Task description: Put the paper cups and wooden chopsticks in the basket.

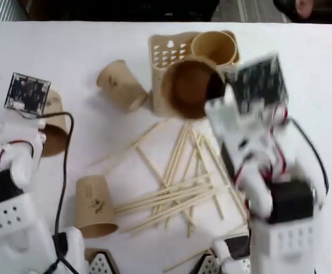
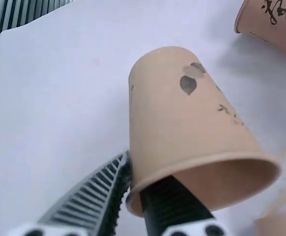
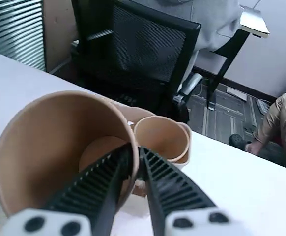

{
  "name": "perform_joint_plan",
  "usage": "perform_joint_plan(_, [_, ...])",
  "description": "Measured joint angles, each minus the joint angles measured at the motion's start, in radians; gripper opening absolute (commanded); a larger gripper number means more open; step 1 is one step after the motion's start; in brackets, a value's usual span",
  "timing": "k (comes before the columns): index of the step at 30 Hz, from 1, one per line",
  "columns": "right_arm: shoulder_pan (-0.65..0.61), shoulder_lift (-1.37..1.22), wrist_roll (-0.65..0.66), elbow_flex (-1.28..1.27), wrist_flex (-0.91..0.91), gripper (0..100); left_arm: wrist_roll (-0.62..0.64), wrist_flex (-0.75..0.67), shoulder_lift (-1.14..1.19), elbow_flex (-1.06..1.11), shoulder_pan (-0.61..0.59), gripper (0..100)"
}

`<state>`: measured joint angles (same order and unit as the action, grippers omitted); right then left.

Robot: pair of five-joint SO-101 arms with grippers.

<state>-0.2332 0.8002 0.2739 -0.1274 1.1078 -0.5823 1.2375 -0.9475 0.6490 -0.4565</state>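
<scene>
My right gripper (image 1: pixel 213 96) is shut on the rim of a brown paper cup (image 1: pixel 187 88), holding it tilted right in front of the beige basket (image 1: pixel 165 54). In the right wrist view the fingertips (image 3: pixel 126 156) pinch that cup's wall (image 3: pixel 44 142), with another cup (image 3: pixel 160 137) beyond it; this second cup (image 1: pixel 214 45) stands in the basket. My left gripper (image 2: pixel 133 174) is shut on the rim of a cup (image 2: pixel 192 123) at the table's left (image 1: pixel 55 130), one finger inside it. Two more cups (image 1: pixel 120 85) (image 1: pixel 94 204) lie on the table. Several wooden chopsticks (image 1: pixel 177 182) lie scattered in the middle.
A black cable (image 1: pixel 64 165) runs along the left arm beside the near cup. Behind the table stand an office chair (image 3: pixel 143 49) and a person's leg (image 3: pixel 280 118). Another cup (image 2: pixel 275 24) lies past the one my left gripper holds.
</scene>
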Motion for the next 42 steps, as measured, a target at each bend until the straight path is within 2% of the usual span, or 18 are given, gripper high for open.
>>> perform_joint_plan(12, [0.103, -0.565, 0.000, 0.476, -0.008, 1.9, 0.000, 0.049, -0.078, 0.000, 0.000, 2])
perform_joint_plan(22, [0.144, -0.856, -0.075, 0.617, -0.008, 2.0, 0.032, 0.049, -0.080, 0.000, 0.000, 2])
perform_joint_plan(26, [0.147, -0.885, -0.075, 0.618, -0.008, 5.0, 0.046, 0.049, -0.080, 0.000, 0.000, 2])
perform_joint_plan(30, [0.141, -0.891, -0.075, 0.620, 0.015, 20.5, 0.092, 0.049, -0.080, -0.002, 0.000, 2])
perform_joint_plan(36, [0.164, -0.855, -0.100, 0.623, 0.087, 18.5, 0.189, 0.049, -0.080, -0.084, 0.000, 2])
perform_joint_plan(42, [0.161, -0.694, -0.103, 0.624, 0.229, 18.0, 0.311, 0.068, -0.080, -0.206, 0.002, 2])
